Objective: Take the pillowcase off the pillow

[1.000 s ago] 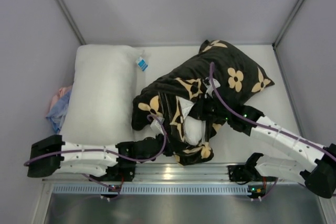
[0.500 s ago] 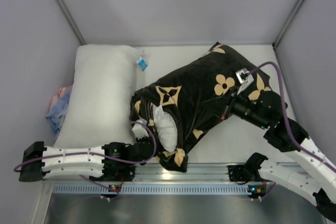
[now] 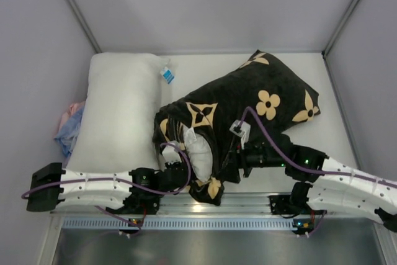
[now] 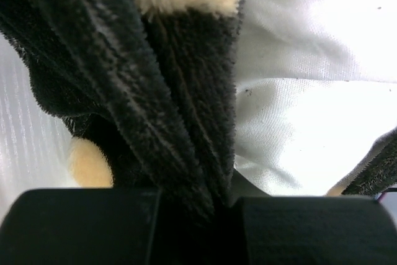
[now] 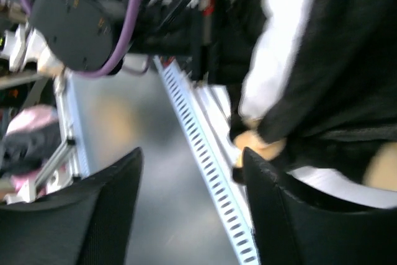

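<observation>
The black pillowcase with tan flowers lies slanted across the middle and right of the table. At its open end near the left the white pillow bulges out. My left gripper is shut on the pillowcase's hem; in the left wrist view the gathered black fabric runs down between the fingers, with the pillow beside it. My right gripper hovers open at the pillowcase's near edge, pointing left. The right wrist view shows the gap between its tips with nothing in it, and the pillowcase to the right.
A second white pillow lies along the left side, a blue-white tag at its far corner. A pink-blue cloth bundle sits between it and the left wall. The metal rail runs along the near edge.
My right gripper let go of the pillowcase's far right end, opened, and swung down and left to its near edge. The left gripper kept its hold and moved down and left.
</observation>
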Motion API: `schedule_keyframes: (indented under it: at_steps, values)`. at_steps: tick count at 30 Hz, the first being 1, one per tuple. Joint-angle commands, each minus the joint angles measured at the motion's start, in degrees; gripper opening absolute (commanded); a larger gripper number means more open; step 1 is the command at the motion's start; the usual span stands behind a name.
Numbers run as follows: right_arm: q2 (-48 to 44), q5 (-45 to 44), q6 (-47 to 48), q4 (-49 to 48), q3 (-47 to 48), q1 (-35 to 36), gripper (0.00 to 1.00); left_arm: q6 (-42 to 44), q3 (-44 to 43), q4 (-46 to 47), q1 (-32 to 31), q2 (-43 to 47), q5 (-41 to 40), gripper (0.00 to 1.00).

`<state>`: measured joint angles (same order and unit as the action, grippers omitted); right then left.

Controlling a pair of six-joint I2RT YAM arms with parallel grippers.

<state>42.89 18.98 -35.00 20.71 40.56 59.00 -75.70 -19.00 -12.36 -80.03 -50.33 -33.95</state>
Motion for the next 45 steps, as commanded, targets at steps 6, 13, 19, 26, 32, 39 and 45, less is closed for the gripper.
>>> schedule_keyframes:
  at_steps: [6,13,19,26,32,39,45]
  values:
    - [12.7,-13.3,-2.7,-9.1,3.2,14.7,0.86,0.3,2.6,4.3,-0.1,2.5,1.5,0.0]
    - [20.5,-20.5,-8.7,-13.8,3.6,13.9,0.94,0.4,4.5,5.2,-0.1,6.5,3.5,0.0]
    - [28.3,-19.6,-13.2,-16.8,6.9,13.0,0.91,0.8,4.9,7.2,-0.1,4.9,3.7,0.0]
    - [26.6,-26.0,-18.4,-14.1,2.0,13.1,0.87,2.0,4.9,7.4,-0.1,5.7,3.7,0.0]
    - [19.9,-32.5,-20.3,-8.3,-2.2,13.0,0.86,1.7,6.3,7.3,-0.1,7.8,3.6,0.0]
    - [22.5,-35.1,-21.7,-5.9,-2.7,13.1,0.87,2.4,5.4,7.0,-0.1,9.4,3.8,0.0]
    - [29.0,-32.5,-21.9,-12.5,-2.2,13.9,0.87,3.5,3.6,6.3,-0.1,8.2,4.2,0.0]
